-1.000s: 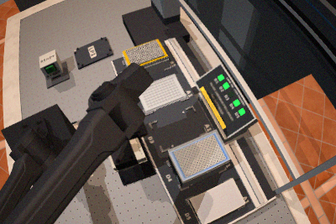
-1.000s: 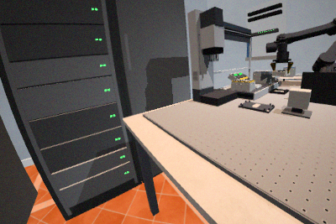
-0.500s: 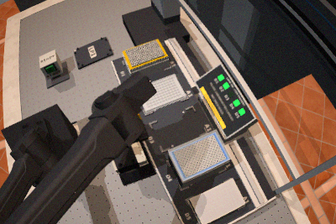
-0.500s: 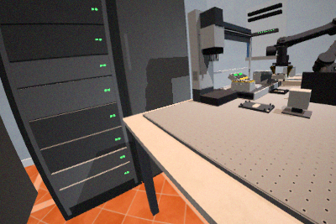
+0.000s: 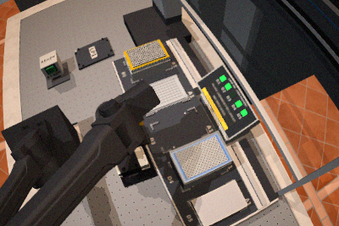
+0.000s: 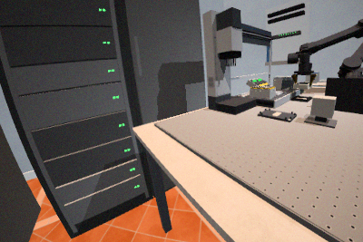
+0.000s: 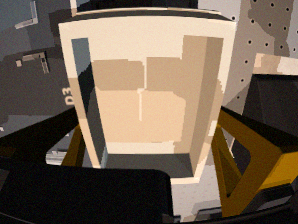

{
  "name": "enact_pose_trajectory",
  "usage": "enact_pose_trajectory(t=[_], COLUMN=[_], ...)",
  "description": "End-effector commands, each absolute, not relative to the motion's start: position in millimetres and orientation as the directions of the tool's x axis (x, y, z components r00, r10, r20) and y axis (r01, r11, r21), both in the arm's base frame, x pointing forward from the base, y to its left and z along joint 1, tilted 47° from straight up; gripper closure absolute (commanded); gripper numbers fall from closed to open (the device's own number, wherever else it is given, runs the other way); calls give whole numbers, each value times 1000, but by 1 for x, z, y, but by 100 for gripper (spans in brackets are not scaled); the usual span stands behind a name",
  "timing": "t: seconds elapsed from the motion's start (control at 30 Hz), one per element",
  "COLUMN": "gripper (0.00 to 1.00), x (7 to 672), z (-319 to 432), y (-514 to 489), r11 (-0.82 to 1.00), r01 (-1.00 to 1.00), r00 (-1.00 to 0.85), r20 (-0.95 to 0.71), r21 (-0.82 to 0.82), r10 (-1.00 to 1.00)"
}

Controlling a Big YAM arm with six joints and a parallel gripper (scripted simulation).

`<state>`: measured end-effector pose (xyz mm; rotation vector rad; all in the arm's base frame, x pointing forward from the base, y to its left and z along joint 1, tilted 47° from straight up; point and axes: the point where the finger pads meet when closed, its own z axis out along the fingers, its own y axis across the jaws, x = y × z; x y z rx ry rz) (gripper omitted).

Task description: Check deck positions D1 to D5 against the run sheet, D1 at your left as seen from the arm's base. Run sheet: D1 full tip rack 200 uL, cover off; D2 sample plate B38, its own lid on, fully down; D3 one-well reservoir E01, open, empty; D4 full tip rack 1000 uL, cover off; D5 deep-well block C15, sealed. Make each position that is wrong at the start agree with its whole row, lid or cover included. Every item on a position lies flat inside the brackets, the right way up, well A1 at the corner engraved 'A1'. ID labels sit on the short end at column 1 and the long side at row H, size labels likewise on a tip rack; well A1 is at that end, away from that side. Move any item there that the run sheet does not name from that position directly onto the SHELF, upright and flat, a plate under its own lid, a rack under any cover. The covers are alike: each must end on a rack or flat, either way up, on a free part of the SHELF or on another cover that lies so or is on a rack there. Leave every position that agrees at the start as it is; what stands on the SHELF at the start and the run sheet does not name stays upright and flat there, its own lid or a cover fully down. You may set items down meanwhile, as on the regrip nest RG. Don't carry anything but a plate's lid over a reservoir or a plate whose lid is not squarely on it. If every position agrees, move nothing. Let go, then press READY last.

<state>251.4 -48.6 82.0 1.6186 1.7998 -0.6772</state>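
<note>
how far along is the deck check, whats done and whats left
In hand: the end effector is shut on an open, cream-walled one-well reservoir, empty inside, held off the deck. Looks settled: yellow-framed tip rack, white plate, blue-framed tip rack and sealed block sit in their positions. Left: the middle position is bare, so the reservoir probably goes there; then release and press READY.
</note>
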Motion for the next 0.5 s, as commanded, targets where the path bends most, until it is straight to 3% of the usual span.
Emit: enact_pose_trajectory(t=[0.0,0.47], gripper=[100,100], x=[257,259], z=[78,64], y=[-52,-67], r11=[132,132], r01=[991,991], r00=[-72,-72], r20=[-735,-735], r21=[24,24], r10=[674,674])
